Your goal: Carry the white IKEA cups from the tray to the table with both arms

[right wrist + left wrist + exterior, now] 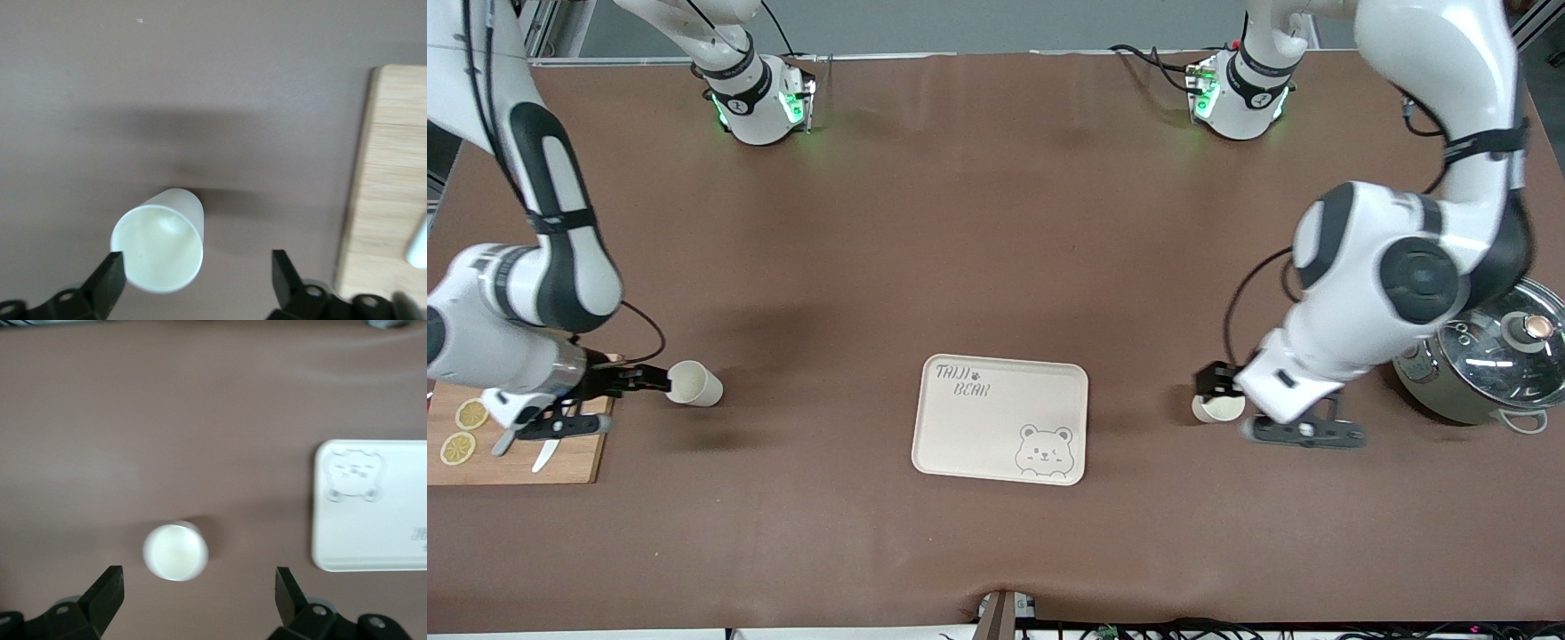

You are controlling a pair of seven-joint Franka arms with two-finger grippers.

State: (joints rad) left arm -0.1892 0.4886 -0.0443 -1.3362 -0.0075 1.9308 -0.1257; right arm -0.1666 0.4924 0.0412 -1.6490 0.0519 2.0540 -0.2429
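One white cup (694,384) stands on the brown table toward the right arm's end, between the bear tray (996,436) and a wooden board. My right gripper (654,380) is open just above it; in the right wrist view the cup (160,250) sits close to one finger (110,277) of the gripper (198,277). The other white cup (1218,409) stands toward the left arm's end, beside the tray. My left gripper (1214,382) is open over it; in the left wrist view the cup (175,551) lies just ahead of the open gripper (199,587). The tray (373,520) holds nothing.
A wooden cutting board (516,458) with lemon slices and a knife lies at the right arm's end and shows in the right wrist view (387,180). A steel pot with a glass lid (1494,360) stands at the left arm's end, under the left arm's elbow.
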